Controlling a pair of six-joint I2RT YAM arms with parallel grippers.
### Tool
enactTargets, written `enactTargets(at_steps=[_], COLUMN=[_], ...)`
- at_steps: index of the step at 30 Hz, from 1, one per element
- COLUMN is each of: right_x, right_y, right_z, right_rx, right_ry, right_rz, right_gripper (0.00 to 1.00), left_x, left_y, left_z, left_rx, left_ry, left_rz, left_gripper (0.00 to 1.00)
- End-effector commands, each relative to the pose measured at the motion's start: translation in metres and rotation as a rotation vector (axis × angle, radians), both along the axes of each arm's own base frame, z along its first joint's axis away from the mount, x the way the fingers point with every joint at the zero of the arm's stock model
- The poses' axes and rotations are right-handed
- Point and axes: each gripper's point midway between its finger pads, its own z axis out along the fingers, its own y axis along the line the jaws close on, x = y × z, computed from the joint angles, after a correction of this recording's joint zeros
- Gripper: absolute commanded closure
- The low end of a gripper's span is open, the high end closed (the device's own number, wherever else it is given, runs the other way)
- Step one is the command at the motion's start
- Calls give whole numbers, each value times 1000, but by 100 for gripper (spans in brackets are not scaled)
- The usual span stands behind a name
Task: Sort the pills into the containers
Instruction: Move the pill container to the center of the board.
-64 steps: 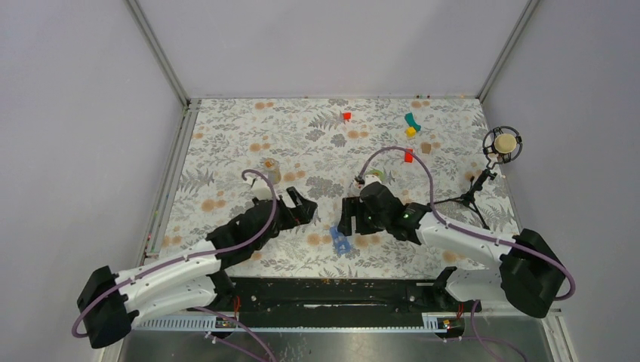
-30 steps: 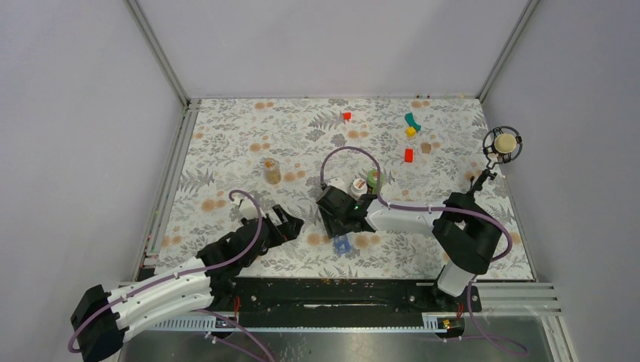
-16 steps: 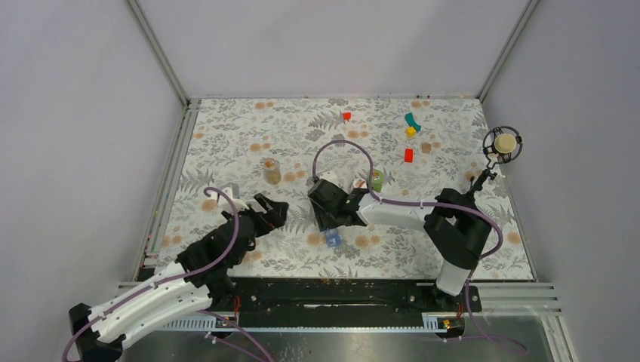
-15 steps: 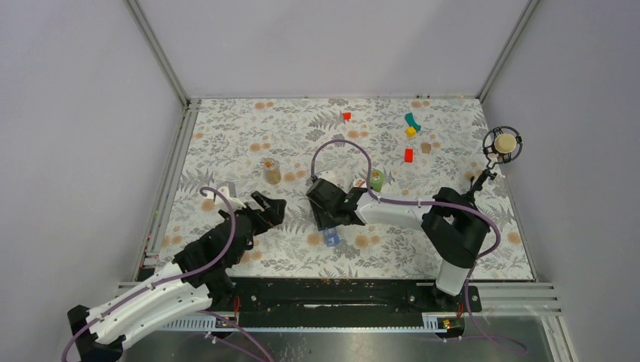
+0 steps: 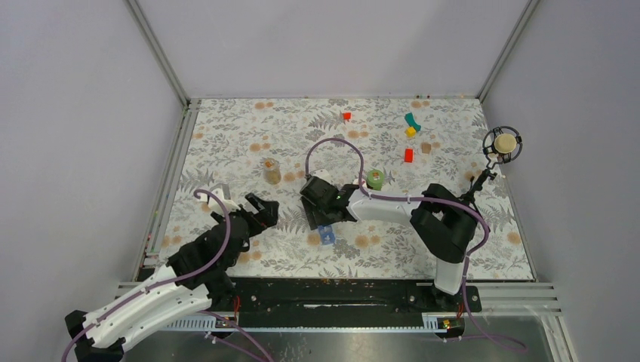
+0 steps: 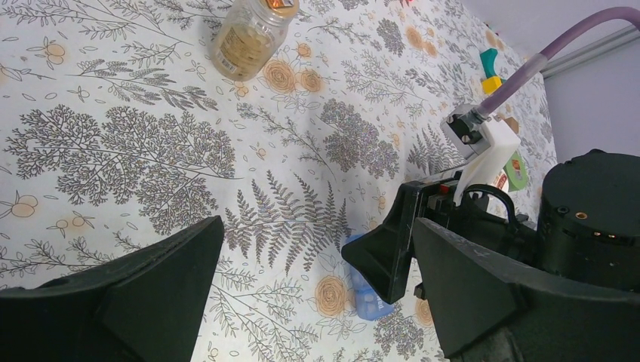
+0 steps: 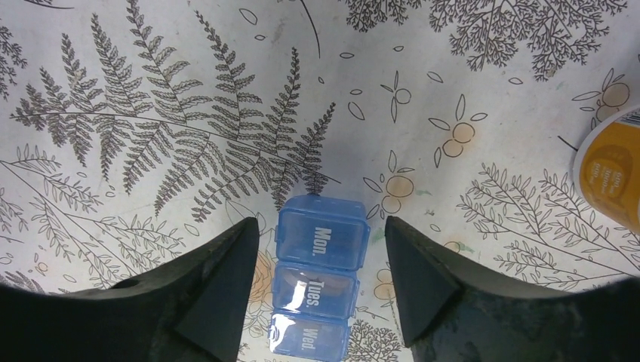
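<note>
Small translucent blue rectangular plastic pill box, a row of square compartments with lids shut, marked Mon., Tues., Wed. It lies flat on the floral tabletop, bottom centre of the right wrist view, Mon. end uppermost, running off the bottom edge.

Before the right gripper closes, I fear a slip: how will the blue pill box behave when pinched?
Probably stiff and light: the pill box looks like thin, hard, see-through plastic. Its glossy surface suggests it may slip between the fingers of the right gripper. It lies flat, so it should slide, not roll.
</note>
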Motion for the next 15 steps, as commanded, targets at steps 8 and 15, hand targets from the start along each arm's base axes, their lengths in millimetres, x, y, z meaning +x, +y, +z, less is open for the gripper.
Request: enactTargets(at_steps=[8, 15], right_x=[3, 7], right_y=[10, 5], right_z=[28, 44], right_rx=[43, 63], right_ry=[-27, -49], right_rz=[24, 14], right_gripper=[27, 26], left_x=[-1, -4], left_y=[-7, -16], left_z=[-7, -19], left_rx=[-21, -48], left_ry=[24, 52], left_rz=[-20, -53], left_gripper=[2, 2])
